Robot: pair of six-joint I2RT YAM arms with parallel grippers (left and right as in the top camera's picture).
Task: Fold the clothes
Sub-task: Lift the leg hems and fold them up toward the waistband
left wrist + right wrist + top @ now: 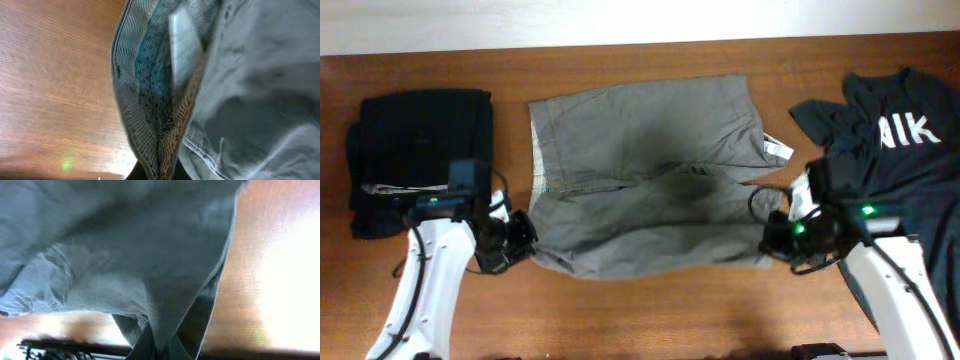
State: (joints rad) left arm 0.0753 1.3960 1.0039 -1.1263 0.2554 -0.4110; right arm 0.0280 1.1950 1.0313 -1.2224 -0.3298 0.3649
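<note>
grey-khaki shorts point(650, 180) are spread on the table point(650, 310), near corners clamped in left gripper point(525, 239) and right gripper point(771, 239). only thin edges seem pinched; if lifted unevenly, cloth may be lost or folded askew.

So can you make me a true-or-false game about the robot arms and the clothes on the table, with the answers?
1. The left gripper and the right gripper are both pinching the grey shorts. True.
2. The shorts are rolled up into a ball. False: they lie spread out between the two arms.
3. A dark shirt with white letters lies on the right side. True.
4. The black pile sits on top of the shorts. False: it lies apart from them, on the left.
5. The table is white. False: it is brown wood.
</note>
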